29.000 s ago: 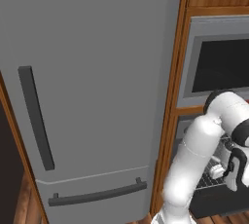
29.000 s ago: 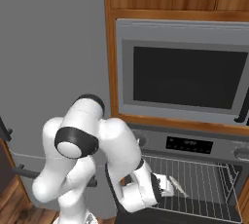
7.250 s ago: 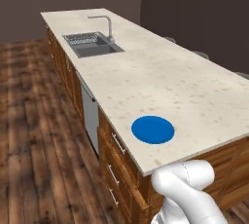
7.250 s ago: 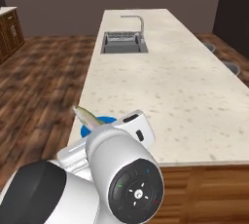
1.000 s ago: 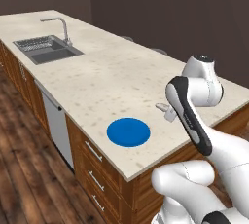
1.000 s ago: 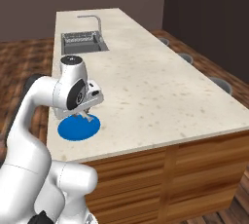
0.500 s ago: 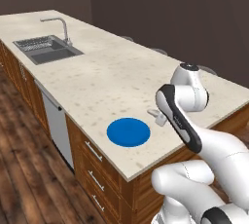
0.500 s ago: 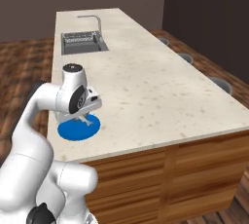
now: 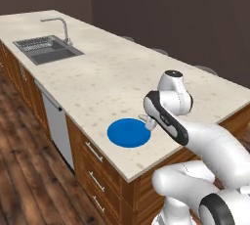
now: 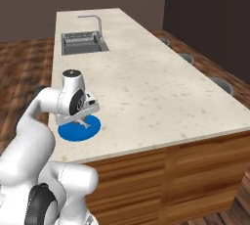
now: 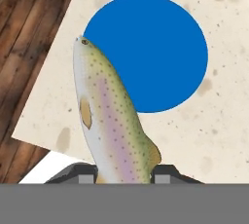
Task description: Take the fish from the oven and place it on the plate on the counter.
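Observation:
The fish [image 11: 109, 116], silvery with a speckled olive back and a pink stripe, hangs from my gripper [image 11: 124, 174], which is shut on its tail end. Its head points to the blue plate's edge. In the left base view the gripper [image 9: 147, 122] hovers just over the right rim of the plate [image 9: 126, 133], on the beige speckled counter [image 9: 97, 82]. From the right base view the fish [image 10: 84, 123] dangles low over the plate [image 10: 73, 132] under the gripper [image 10: 81, 118].
The steel sink [image 9: 46, 50] with its faucet [image 9: 61, 23] is at the counter's far end. Wooden drawer fronts [image 9: 97, 175] face the wood floor [image 9: 24, 170] below the plate. Round stools [image 10: 222, 84] line the counter's other side.
Over the last second my gripper has carried the fish sideways toward the plate and a little lower, from beside the plate to over its rim.

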